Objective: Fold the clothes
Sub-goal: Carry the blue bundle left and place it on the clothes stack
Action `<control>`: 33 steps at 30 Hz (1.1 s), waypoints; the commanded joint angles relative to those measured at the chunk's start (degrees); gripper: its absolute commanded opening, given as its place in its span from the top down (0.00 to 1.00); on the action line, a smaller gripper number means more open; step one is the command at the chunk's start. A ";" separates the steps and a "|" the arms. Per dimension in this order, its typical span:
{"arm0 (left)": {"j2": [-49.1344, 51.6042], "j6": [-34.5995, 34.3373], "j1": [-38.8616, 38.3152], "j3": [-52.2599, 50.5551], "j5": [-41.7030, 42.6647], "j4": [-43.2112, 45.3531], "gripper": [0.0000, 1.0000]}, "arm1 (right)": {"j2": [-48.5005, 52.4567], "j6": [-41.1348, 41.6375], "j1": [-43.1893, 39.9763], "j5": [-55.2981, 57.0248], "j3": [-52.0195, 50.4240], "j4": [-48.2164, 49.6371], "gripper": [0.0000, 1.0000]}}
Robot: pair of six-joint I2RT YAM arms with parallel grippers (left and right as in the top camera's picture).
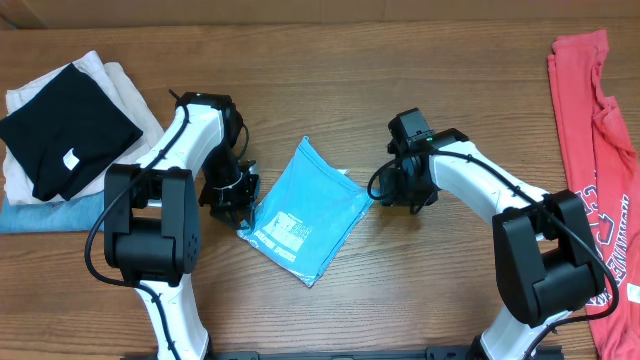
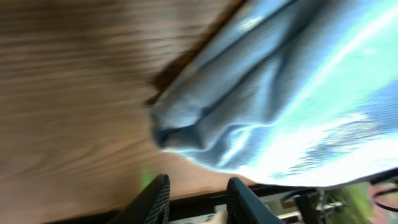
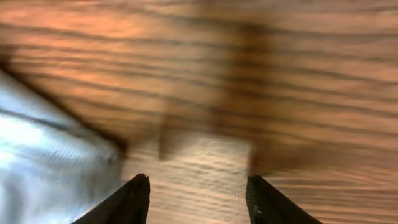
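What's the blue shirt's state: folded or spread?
Folded. The light blue T-shirt lies as a small compact rectangle, with no sleeves showing.

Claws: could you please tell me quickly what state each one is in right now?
Left claw: open, holding nothing; blue shirt just ahead.
Right claw: open, holding nothing, over the table.

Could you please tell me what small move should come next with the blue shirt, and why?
Probably ease the left claw forward and close it on the back corner of the light blue shirt. The shirt looks folded small, that corner lies ahead of the open claw, and the right claw stands open over the table.
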 commanded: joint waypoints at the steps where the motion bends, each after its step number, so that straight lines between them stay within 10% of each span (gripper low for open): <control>1: -4.07 0.87 -0.11 0.37 6.64 2.99 0.65 | 0.02 -1.31 -0.28 5.11 -0.11 0.04 0.45; 4: -8.17 0.87 -0.09 0.37 6.91 9.57 0.58 | 0.02 -1.27 -0.28 5.01 -0.11 -0.07 0.45; 9: -11.04 3.32 -0.11 0.35 9.86 24.09 0.11 | 0.02 -1.01 -0.28 3.91 -0.13 -0.20 0.44; 33: 8.00 13.42 -6.60 0.35 24.17 32.35 0.27 | 0.02 -0.81 -0.28 3.08 -0.13 -0.55 0.44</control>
